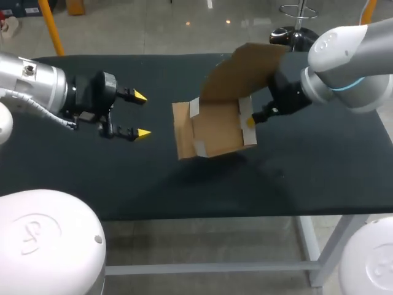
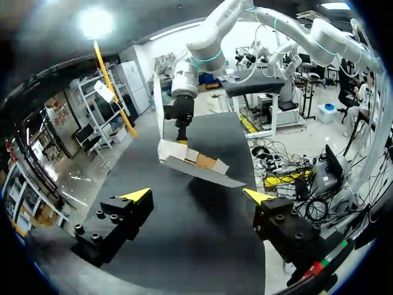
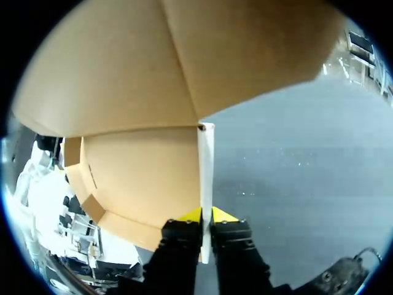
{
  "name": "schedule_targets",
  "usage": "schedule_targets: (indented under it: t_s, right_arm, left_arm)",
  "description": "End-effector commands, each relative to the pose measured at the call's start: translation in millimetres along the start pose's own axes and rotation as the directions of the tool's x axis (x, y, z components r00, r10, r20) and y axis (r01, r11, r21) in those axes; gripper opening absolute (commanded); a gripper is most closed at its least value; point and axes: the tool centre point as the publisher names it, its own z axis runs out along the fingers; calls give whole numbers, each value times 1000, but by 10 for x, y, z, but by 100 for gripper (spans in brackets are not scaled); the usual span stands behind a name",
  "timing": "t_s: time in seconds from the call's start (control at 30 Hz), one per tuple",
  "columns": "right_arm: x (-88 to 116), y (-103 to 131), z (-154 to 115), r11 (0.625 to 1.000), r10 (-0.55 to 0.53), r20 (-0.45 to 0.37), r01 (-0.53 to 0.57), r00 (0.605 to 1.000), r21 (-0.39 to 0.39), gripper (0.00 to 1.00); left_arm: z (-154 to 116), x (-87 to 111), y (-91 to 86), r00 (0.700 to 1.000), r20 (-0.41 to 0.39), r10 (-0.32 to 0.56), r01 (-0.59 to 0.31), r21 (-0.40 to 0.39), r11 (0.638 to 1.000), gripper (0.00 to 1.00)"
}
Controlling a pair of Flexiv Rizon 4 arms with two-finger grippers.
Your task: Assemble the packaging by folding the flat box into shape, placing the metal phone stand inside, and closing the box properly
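Right gripper point(image 1: 250, 121) is clamped on a side wall of the half-folded cardboard box point(image 1: 212, 126). Lid flap is up, box tilted over the middle of the black table point(image 1: 307, 178). Left gripper point(image 1: 138, 115) has its fingers wide apart, clear of the box.

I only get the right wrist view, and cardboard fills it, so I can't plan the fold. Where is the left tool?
Observer: The left tool is open over the table, well apart from the box.
Operator: Does the box rest flat on the table?
Observer: No. The head view shows it tilted, seemingly lifted, with a shadow under it.
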Motion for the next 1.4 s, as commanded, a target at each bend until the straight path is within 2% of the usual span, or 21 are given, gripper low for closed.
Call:
schedule_targets:
  t_s: [0.03, 0.2, 0.27, 0.3, 0.9, 1.0, 1.13, 1.23, 1.4]
  right_arm:
    - [68, -6, -31, 975, 33, 63, -46, 997, 216, 0]
    - [85, -68, -14, 954, 103, 159, -143, 982, 263, 0]
    - [80, -115, 15, 937, 153, 206, -208, 967, 279, 0]
    - [81, -146, 32, 935, 172, 212, -227, 962, 274, 0]
    - [81, -146, 32, 935, 172, 212, -227, 962, 274, 0]
    - [73, -198, 66, 903, 228, 306, -319, 924, 289, 0]
    - [109, -272, 65, 858, 290, 434, -433, 853, 277, 0]
    - [143, -318, 82, 834, 308, 490, -479, 815, 274, 0]
    - [159, -372, 84, 805, 322, 541, -525, 777, 275, 0]
  left_arm:
    - [-19, -42, 3, 1000, -31, -5, 4, -39, 999, 100]
    - [4, -33, 55, 999, -48, -18, 14, -72, 997, 100]
    - [19, -26, 83, 995, -93, -23, 13, -102, 995, 100]
    - [11, -22, 105, 993, -112, -29, 16, -111, 994, 100]
    - [11, -22, 105, 993, -112, -29, 16, -111, 994, 100]
    - [11, -22, 105, 993, -112, -29, 16, -111, 994, 100]
    - [11, -22, 105, 993, -112, -29, 16, -111, 994, 100]
    - [11, -22, 105, 993, -112, -29, 16, -111, 994, 100]
    - [11, -22, 105, 993, -112, -29, 16, -111, 994, 100]
